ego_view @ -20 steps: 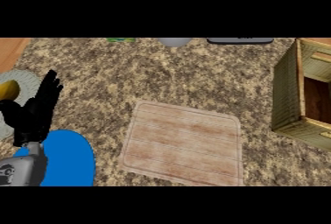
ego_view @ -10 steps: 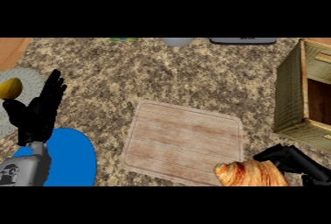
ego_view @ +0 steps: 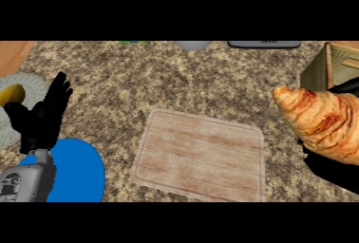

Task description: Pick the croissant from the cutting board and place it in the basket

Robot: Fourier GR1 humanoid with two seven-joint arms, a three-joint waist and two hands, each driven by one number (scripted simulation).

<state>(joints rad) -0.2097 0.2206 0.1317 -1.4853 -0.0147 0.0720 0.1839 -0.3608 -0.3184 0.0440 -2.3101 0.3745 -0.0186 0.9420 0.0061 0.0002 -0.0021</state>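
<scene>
It was a kitchen: a speckled stone worktop (ego_view: 182, 80) bore a wooden cutting board (ego_view: 200, 154) and a blue plate (ego_view: 80, 171), with a croissant (ego_view: 319, 121) and a slatted basket (ego_view: 316, 71) at the right.

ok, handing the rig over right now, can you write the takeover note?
Left robot hand: open, fingers up, resting at the view's left, holding nothing.
Right robot hand: curled round the croissant, lifted at the view's right edge.
Cutting board: bare, in the middle of the view.
Basket: top right, just beyond the croissant.
Done: pick.
Left: carry it over the basket, lower it in, release.
</scene>
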